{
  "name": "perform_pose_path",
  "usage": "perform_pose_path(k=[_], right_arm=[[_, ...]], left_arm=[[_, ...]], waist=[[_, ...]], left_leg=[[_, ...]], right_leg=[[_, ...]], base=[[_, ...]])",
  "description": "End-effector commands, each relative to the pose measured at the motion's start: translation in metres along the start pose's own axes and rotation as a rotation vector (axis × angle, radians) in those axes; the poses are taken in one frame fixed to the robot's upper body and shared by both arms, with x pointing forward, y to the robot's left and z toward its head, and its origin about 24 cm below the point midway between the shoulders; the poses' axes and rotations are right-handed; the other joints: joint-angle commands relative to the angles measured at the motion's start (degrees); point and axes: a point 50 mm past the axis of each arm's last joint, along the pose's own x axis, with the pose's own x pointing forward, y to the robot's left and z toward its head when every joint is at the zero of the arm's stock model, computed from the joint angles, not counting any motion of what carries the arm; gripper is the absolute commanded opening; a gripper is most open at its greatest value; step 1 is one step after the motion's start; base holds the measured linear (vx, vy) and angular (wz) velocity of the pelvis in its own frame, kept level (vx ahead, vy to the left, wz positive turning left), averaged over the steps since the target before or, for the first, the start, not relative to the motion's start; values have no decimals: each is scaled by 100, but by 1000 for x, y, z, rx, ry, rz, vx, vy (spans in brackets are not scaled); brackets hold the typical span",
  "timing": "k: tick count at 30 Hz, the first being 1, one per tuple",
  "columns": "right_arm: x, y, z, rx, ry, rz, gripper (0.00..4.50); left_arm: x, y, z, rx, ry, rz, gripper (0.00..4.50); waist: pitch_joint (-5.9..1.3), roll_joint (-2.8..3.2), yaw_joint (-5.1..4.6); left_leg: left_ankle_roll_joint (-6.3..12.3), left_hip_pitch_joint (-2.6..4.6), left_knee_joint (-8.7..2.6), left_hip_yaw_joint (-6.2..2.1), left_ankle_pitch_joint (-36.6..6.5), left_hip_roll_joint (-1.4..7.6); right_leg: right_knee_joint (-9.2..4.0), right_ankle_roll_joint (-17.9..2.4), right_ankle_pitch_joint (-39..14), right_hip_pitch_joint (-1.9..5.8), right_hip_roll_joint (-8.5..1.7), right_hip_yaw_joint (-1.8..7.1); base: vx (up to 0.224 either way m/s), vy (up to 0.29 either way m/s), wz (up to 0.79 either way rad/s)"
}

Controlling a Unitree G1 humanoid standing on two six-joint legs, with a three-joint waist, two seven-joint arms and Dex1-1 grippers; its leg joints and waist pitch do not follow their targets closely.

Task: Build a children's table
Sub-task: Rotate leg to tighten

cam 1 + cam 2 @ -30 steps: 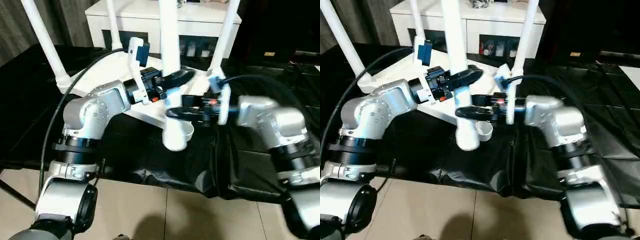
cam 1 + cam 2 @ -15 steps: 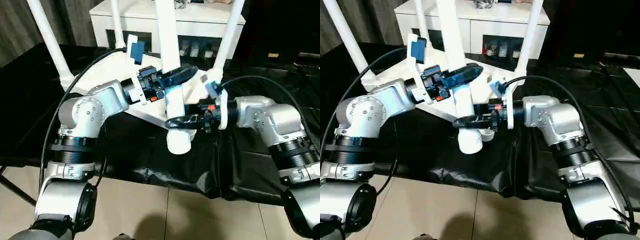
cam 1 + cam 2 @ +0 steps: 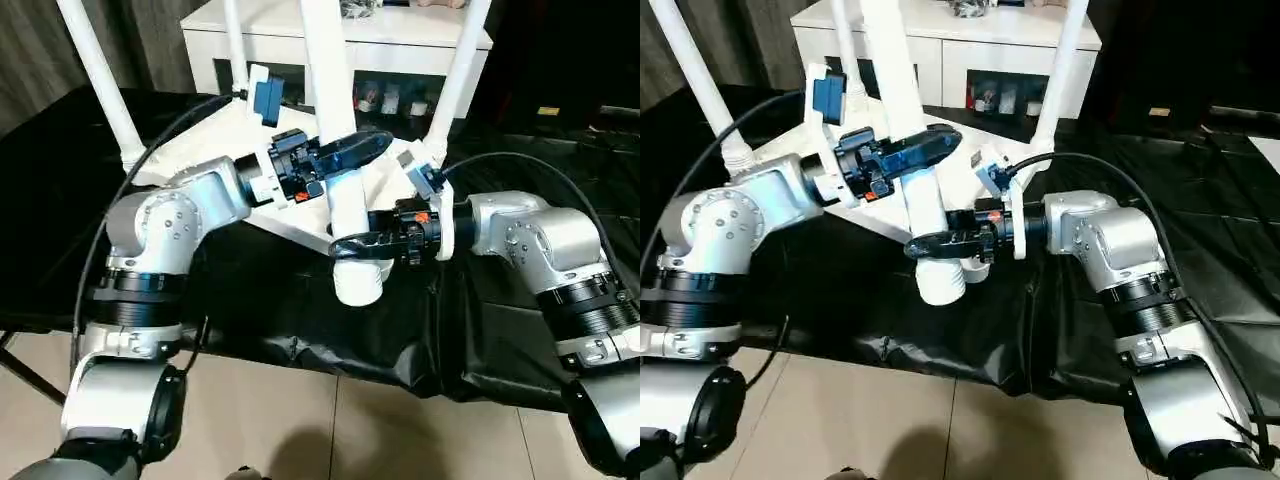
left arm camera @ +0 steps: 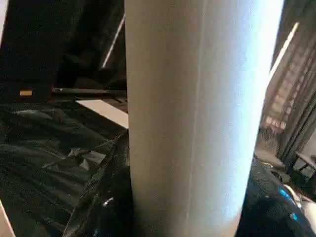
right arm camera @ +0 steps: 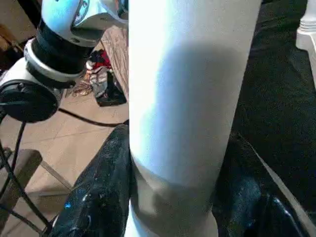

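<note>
Left gripper (image 3: pixel 345 152): we see our black fingers clasped round the near table leg (image 3: pixel 335 150), one finger (image 3: pixel 365 147) curving across its front, well up the tube.
Right gripper (image 3: pixel 360 243): our fingers ring the same leg lower down, just above its wide foot end; one finger (image 3: pixel 352 244) lies across the front and the jaws hug the tube on both sides.
Right wrist camera: the leg (image 5: pixel 190 98) stands between two dark fingers (image 5: pixel 98 197) that press against its flanks.
Left wrist camera: the white tube (image 4: pixel 197 113) rises close in front, with dark fingers on each side at its base.
Held leg: upright, slightly tilted, its lower end hanging free in front of the near corner of the tabletop (image 3: pixel 290 225), directly under our right gripper.
Tabletop: white, lying upside down just behind both grippers, its near edge running off to our left.
Other legs: three white legs (image 3: pixel 100 85) already stand up from the other corners, beyond and to either side of our grippers.
Surface: a crinkled black cloth (image 3: pixel 300 330) covers the work table (image 3: pixel 520 375) below the grippers and hangs over its front edge.
Floor: beige tiles (image 3: pixel 300 430) beneath our forearms.
Room: a white cabinet (image 3: pixel 390 50) with dark glass doors stands beyond the tabletop; grey curtains (image 3: pixel 30 60) hang far to our left.
</note>
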Motion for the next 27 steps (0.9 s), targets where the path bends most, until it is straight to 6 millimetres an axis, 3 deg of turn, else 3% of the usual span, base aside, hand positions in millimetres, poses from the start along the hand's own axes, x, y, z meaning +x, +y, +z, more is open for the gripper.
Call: perform_pose_path(k=[1, 6, 14, 21, 27], right_arm=[[-3, -1, -2, 9, -1, -19, 262], [-4, -3, 0, -1, -4, -42, 306], [-6, -1, 5, 10, -35, -19, 306], [-8, 0, 11, 24, -53, 8, 381], [-7, 2, 14, 12, -67, 30, 394]], left_arm=[[7, -12, 3, 30, 13, -95, 185], [7, -14, 1, 42, 31, -102, 185], [8, -17, -1, 60, 59, -125, 185], [8, -17, -3, 63, 63, -118, 185], [8, -13, -3, 71, 54, -86, 185]], waist=[[-451, -40, 5], [-448, -43, 10], [-451, -44, 7], [-453, -48, 15], [-456, -55, 20]], left_leg=[[110, 116, -397, 8, -1122, 94], [91, 115, -392, 14, -1126, 86], [91, 110, -393, 13, -1100, 82], [102, 110, -389, 15, -1076, 87], [107, 110, -384, 17, -1055, 85]], right_leg=[[-377, -1356, -1123, 393, -181, 119], [-380, -1324, -1162, 385, -174, 123], [-380, -1312, -1158, 388, -167, 120], [-371, -1343, -1110, 389, -171, 121], [-376, -1330, -1126, 388, -172, 121]], base=[[0, 0, 0], [0, 0, 0], [0, 0, 0], [0, 0, 0], [0, 0, 0]])
